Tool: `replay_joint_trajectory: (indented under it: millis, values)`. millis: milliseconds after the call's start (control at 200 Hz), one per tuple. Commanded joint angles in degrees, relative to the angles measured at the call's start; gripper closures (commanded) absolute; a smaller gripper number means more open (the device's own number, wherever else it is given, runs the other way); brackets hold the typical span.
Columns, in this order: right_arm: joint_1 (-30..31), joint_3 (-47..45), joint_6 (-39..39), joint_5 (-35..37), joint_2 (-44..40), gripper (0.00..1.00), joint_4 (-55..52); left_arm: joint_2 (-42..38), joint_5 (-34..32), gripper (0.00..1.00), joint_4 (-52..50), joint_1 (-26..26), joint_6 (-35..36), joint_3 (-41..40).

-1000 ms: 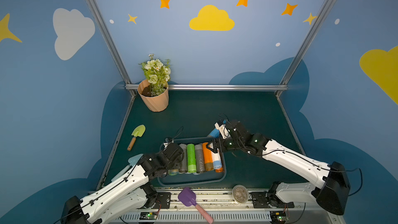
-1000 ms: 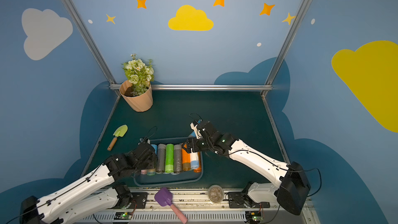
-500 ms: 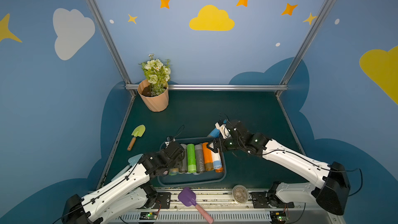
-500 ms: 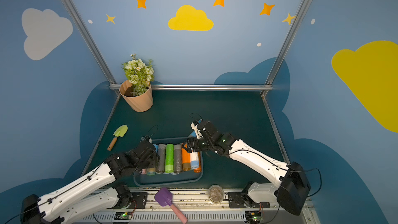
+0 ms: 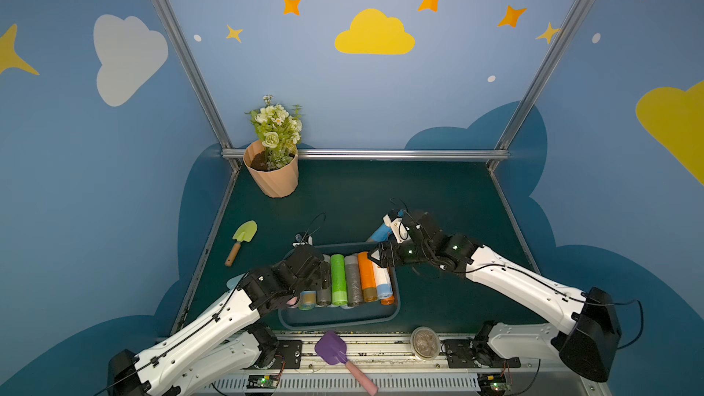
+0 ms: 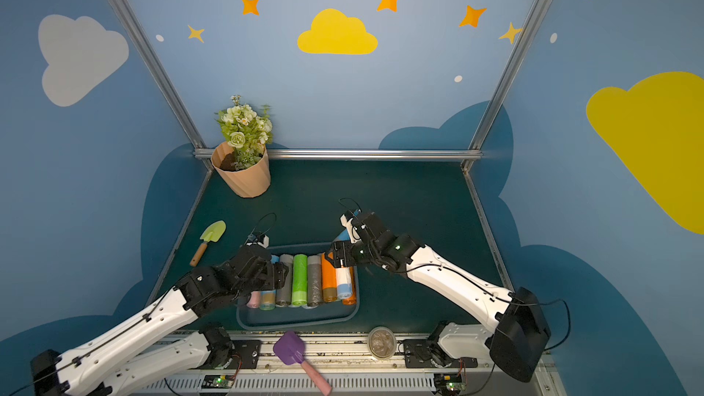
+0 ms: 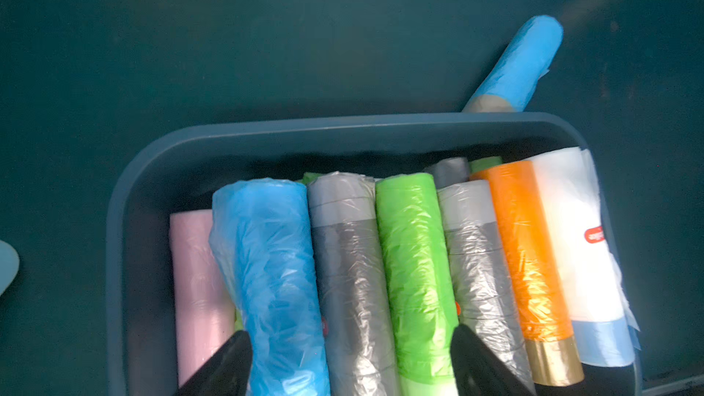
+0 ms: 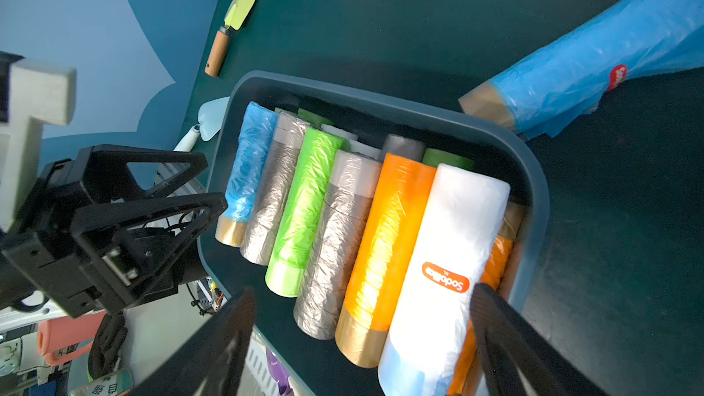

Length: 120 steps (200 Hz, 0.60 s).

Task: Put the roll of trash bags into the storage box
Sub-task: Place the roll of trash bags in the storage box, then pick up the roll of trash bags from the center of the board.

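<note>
Seven crinkled plastic-film rolls lie side by side as the top row in the storage box (image 7: 343, 123), a shallow dark blue-grey bin with rounded corners and a raised rim. Across the row are a pink roll (image 7: 194, 280), a blue roll (image 7: 270, 268), a grey roll (image 7: 346, 260), a green roll (image 7: 411, 260), a second grey roll (image 7: 476, 260), an orange roll (image 7: 522, 253) with a tan end, and a white roll (image 7: 571, 241) with a red label. More rolls show beneath them.

The blue roll lies in the box, partly over the pink roll, directly under the left hand (image 7: 350, 335). That hand's fingers stand wide apart and clamp nothing. The right hand (image 8: 364, 291) hovers over the orange and white rolls, fingers likewise spread, holding nothing.

Another blue roll (image 7: 522, 62) lies outside on the dark green tabletop (image 5: 438, 203), just beyond the right hand, its tan end at the box's far rim. Beyond the left hand lie a green trowel (image 5: 244, 236) with a wooden handle and, farther off, a peach ribbed flowerpot (image 5: 274, 180).
</note>
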Motion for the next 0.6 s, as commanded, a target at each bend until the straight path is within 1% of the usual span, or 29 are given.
replay_joint_trajectory:
  millis: [0,75,160,315,405,596]
  values:
    - [-0.89,-0.66,-0.44,0.02,-1.37,0.14,-1.24,-0.81,-0.80,0.07,1.66,0.13,2.14,1.47]
    - [-1.50,-0.57,-0.35,0.03,-1.33,0.14,-1.46,-0.60,-0.69,0.00,1.68,0.07,2.77,2.22]
    - [-2.49,-0.57,0.99,1.05,-1.03,0.14,-2.60,0.22,-0.11,0.00,1.37,0.07,3.40,3.17]
    - [-5.86,-0.91,5.58,3.87,0.51,0.14,-5.41,3.45,3.09,0.00,2.64,0.04,4.19,5.84]
    - [-8.31,-0.89,6.90,2.60,2.23,0.14,-5.37,5.88,4.14,0.00,3.97,-0.52,4.77,7.62]
    - [-12.37,1.30,7.70,2.43,7.91,0.14,-5.00,9.83,3.21,0.00,9.72,-3.52,7.68,9.54]
